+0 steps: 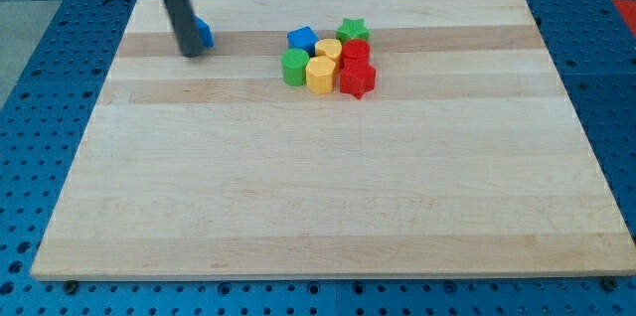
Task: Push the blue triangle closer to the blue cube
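The wooden board (328, 197) lay on a blue pegboard table (40, 78), w/ all blocks bunched near the board's top edge; the rest of the wood was bare.

Starting at the view's left: the rod came down from the view's top, its upper end cut off by the frame, and my tip (191, 54) sat on the board near the top-left corner. No jaws on this rig, just a plain rod, so nothing to report as apart or together. The blue triangle (203, 33) was right behind the rod, on its right side, touching or just abt touching; the rod hid most of it, so only a small blue wedge showed and the shape was hard to confirm. Cannot tell if the tip itself pressed on it.

Well apart to the right, approx mid-way along the top edge, sat the cluster. The blue cube (302, 38) was at its top-left. Just below that was the green cylinder (294, 68). Next right, a yellow block (329, 51), shape unclear bc neighbours covered it in part, w/ a yellow hexagon-ish block (320, 75) in front. The green star (352, 30) stood at the cluster's top, partly hidden by the red block (357, 53) below it. A red star-like block (358, 79) closed the cluster's bottom-right. All these were touching or nearly so; the gaps were too small to judge.
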Tool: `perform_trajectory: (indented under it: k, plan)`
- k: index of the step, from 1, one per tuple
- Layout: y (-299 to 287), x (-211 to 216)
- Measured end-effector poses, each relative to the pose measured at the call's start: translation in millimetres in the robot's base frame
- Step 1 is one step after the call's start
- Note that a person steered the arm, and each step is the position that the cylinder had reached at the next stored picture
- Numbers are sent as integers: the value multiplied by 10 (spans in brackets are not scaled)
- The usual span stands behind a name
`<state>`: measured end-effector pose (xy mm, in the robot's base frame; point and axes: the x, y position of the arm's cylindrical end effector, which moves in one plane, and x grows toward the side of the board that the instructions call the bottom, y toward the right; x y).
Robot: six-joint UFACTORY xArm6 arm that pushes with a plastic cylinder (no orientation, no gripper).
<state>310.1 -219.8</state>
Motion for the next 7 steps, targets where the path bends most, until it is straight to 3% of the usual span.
perform_trajectory:
  k: [1, 2, 4, 7]
  plan:
    - [-694, -1]
    - [-551, -169]
    - [645, -367]
    - [1025, -492]
